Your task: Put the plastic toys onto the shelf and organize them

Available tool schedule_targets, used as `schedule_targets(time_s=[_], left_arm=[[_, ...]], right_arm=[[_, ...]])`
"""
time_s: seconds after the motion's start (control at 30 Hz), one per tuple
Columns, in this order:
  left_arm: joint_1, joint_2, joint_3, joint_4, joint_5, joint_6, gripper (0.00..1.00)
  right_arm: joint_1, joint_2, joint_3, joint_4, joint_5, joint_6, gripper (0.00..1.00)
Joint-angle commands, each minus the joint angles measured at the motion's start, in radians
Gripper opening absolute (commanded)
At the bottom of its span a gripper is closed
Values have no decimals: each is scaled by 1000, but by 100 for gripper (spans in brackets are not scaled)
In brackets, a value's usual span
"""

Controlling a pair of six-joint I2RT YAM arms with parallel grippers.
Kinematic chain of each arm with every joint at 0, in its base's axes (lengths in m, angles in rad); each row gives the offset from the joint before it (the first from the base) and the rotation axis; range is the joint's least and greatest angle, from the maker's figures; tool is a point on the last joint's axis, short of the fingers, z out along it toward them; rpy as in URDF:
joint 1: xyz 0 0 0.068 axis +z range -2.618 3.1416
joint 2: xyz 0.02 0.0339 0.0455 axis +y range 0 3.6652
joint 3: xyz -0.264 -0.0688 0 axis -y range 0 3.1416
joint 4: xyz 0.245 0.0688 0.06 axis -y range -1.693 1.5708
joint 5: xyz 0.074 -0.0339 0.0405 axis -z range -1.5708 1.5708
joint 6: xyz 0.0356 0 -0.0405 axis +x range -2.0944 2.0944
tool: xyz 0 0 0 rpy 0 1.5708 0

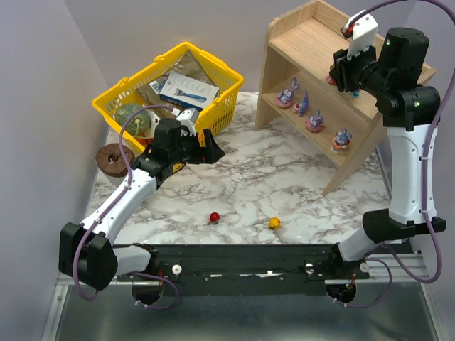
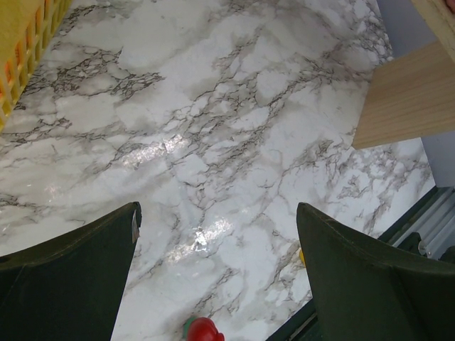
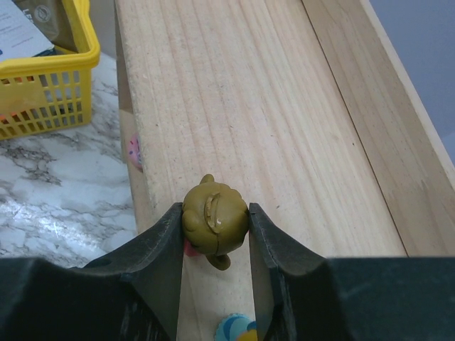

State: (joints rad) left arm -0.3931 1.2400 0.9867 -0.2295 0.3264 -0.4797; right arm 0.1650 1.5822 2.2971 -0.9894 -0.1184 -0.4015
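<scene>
Over shelf [image 3: 284, 106] top, right gripper [image 3: 215, 229] pinching round olive-brown toy [image 3: 215, 217], purple toys [image 1: 315, 122] on lower tier, red toy [image 1: 213, 217], yellow toy [image 1: 274, 223] on table [image 1: 256, 177], left gripper [image 2: 217, 213] spread empty.

Yellow plastic basket [image 1: 222, 114] at 11 o'clock of white-grey marble desk [image 1: 263, 177], set diagonally, slatted walls. Inside: blue-white box [image 1: 188, 90] near centre, brown packets [image 1: 186, 65] at its 12 o'clock, green-grey round gourd [image 1: 131, 117] in 8 o'clock corner. Brown round disc [image 1: 108, 160] on desk at 9 o'clock edge, just beside basket's 7 o'clock corner.
</scene>
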Motion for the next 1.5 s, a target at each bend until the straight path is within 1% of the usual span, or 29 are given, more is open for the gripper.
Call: schedule_targets(time_s=[0.0, 0.33, 0.67, 0.83, 1.37, 1.47], left_arm=[[-4, 6, 26, -22, 10, 10, 99], [-4, 6, 27, -22, 7, 10, 99], [-4, 9, 29, -24, 8, 12, 99], [-4, 10, 30, -25, 8, 12, 99], [-4, 12, 32, -28, 13, 13, 99], [-4, 15, 33, -28, 14, 15, 99]], right_arm=[[-16, -18, -7, 32, -67, -26, 34], [-24, 13, 19, 47, -63, -33, 36], [-50, 29, 16, 48, -112, -63, 38], [-55, 21, 7, 47, -155, -77, 41], [-56, 1, -22, 71, -127, -72, 48], [-56, -1, -22, 72, -118, -73, 51]])
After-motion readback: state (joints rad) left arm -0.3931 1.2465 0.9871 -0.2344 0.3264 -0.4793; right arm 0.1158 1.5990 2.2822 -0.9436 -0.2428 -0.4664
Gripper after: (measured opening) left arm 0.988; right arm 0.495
